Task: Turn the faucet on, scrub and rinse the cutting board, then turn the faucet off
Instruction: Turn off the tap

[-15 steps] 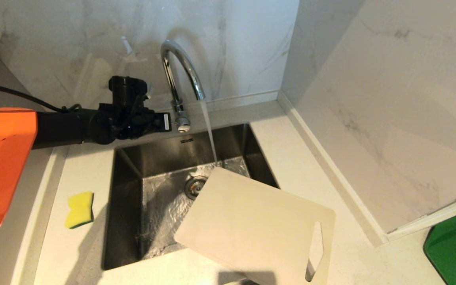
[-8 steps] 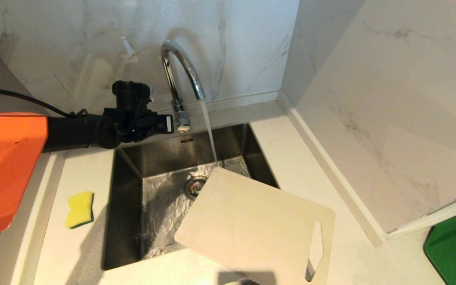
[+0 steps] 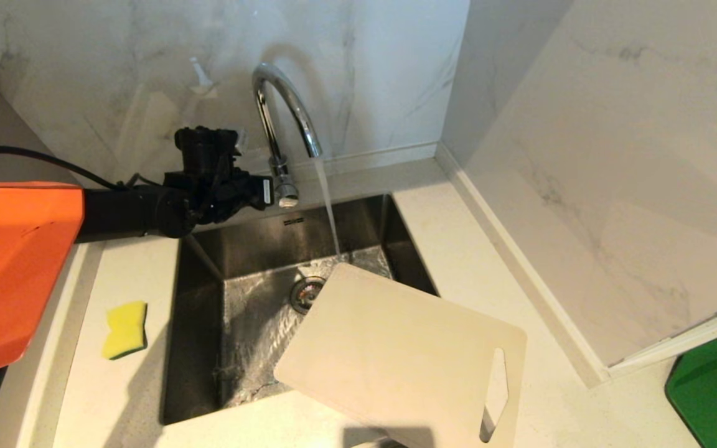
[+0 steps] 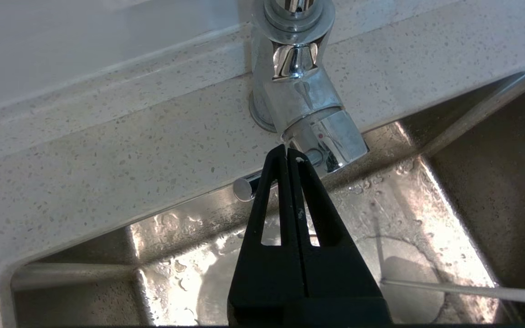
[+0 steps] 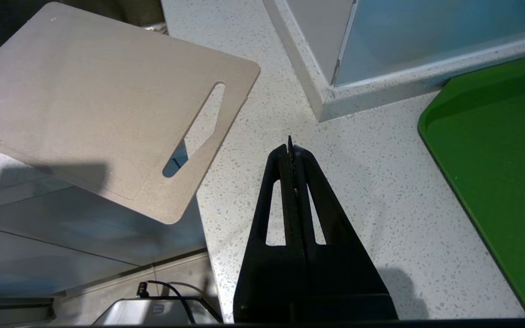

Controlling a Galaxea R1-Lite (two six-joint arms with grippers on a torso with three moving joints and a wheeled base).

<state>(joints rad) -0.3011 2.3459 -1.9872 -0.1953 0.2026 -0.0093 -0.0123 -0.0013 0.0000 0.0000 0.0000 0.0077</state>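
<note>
The chrome faucet (image 3: 285, 109) stands behind the sink (image 3: 234, 239), and water runs from its spout into the basin. My left gripper (image 3: 269, 191) is shut and empty, level with the faucet's base on its left. In the left wrist view its tips (image 4: 287, 152) lie against the thin side lever (image 4: 248, 188), just under the faucet body (image 4: 296, 91). The off-white cutting board (image 3: 396, 354) rests tilted over the sink's front right corner, slot handle toward me. My right gripper (image 5: 290, 146) hangs shut over the counter beside the cutting board (image 5: 98, 105).
A yellow sponge (image 3: 125, 330) lies on the counter left of the sink. A green tray (image 3: 716, 386) sits at the far right, also in the right wrist view (image 5: 499, 159). Marble walls close off the back and right.
My left gripper has edged right, closer to the faucet's base, and its wrist has rolled a little. Water keeps running. The cutting board and sponge have not moved.
</note>
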